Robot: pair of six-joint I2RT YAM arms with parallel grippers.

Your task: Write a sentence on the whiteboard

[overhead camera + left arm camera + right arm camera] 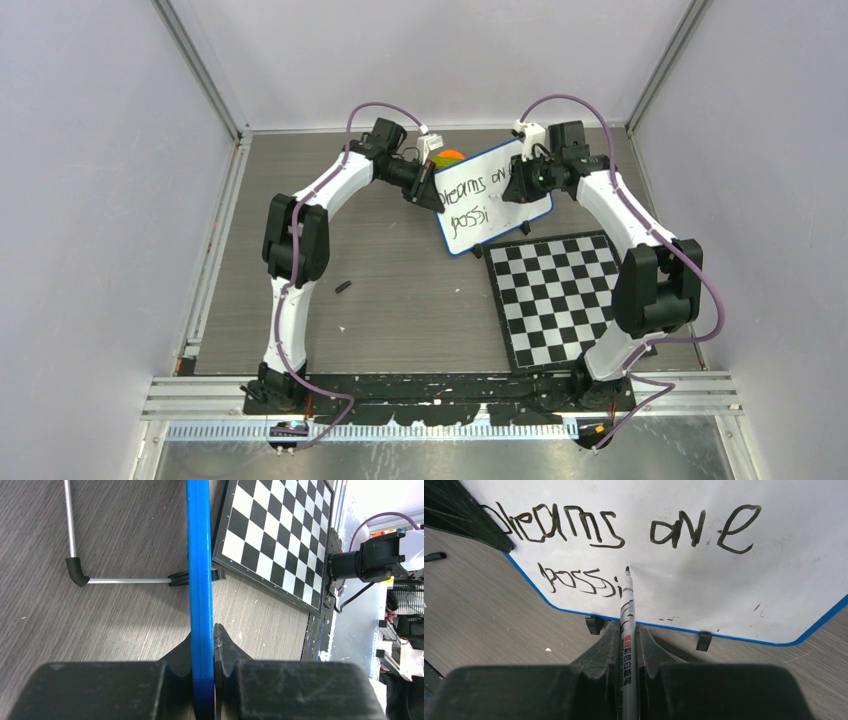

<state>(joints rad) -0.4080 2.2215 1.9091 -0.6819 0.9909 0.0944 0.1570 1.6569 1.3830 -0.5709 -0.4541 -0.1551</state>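
The whiteboard (495, 200) stands tilted on the table at the back middle. Its blue rim (200, 570) runs edge-on through the left wrist view. My left gripper (428, 190) is shut on the board's left edge, with its fingers (225, 645) pressed on the rim. The sentence (624, 535) reads "Dreams are" on the first line and "possi" on the second. My right gripper (520, 178) is shut on a grey marker (627, 630). The marker's black tip (627, 570) touches the board just right of the last "i".
A black-and-white checkered board (558, 295) lies flat at the front right, close to the whiteboard's lower edge. A small black cap (343, 288) lies on the table left of centre. An orange object (449, 156) sits behind the whiteboard. The board's wire stand (75, 570) rests on the table.
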